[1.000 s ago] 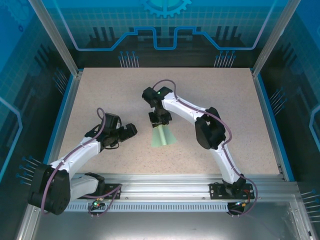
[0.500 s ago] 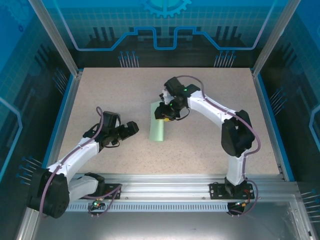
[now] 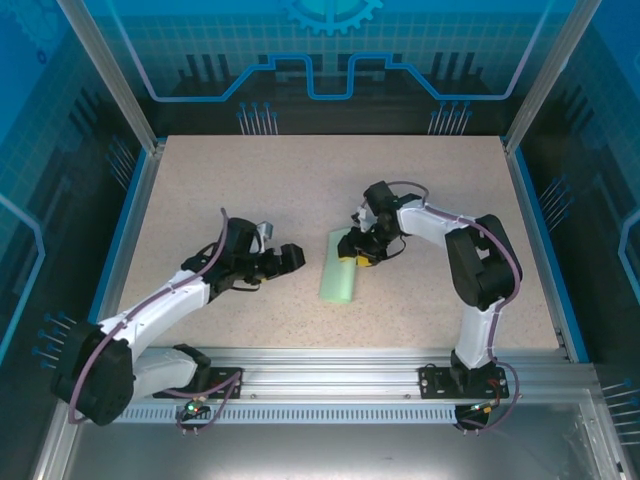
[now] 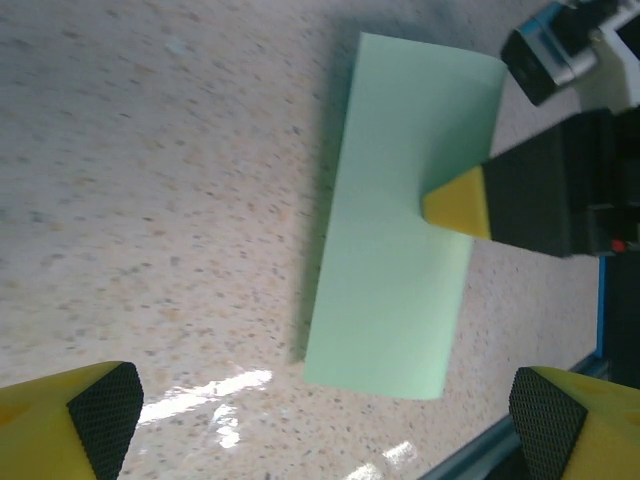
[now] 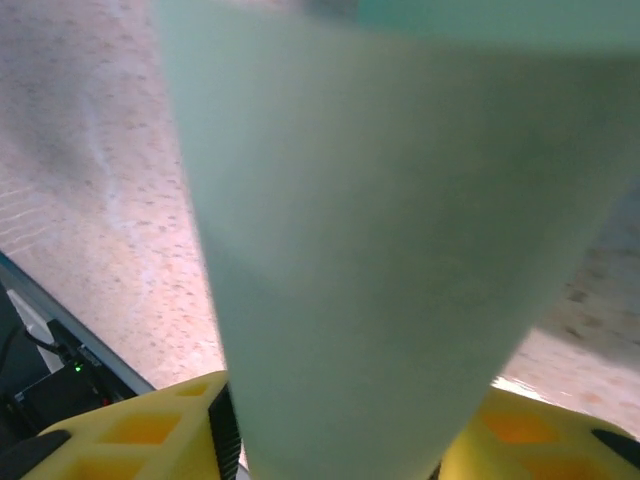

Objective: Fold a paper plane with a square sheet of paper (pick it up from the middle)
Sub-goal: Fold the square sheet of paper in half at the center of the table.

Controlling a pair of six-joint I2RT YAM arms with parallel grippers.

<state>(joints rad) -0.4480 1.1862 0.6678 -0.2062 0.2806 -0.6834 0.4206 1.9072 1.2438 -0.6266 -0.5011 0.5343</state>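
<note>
The square sheet of paper (image 3: 338,268) is pale mint green and lies on the table folded over into a long narrow rectangle (image 4: 400,250). My right gripper (image 3: 358,252) is at the sheet's right long edge, about midway along it. One yellow fingertip (image 4: 455,205) rests on top of the paper. In the right wrist view the paper (image 5: 380,250) fills the space between the spread fingers of that gripper (image 5: 335,440), which stand open around it. My left gripper (image 3: 290,258) is wide open just left of the sheet and holds nothing (image 4: 325,415).
The speckled beige tabletop (image 3: 220,200) has a blue raised border (image 3: 130,220) on its left and right sides. An aluminium rail (image 3: 330,360) runs along the near edge. Free table lies behind and to the right of the paper.
The right arm carried the paper right and down onto the table, and its fingers spread wider. The left gripper moved right, closer to the sheet, still wide open.
</note>
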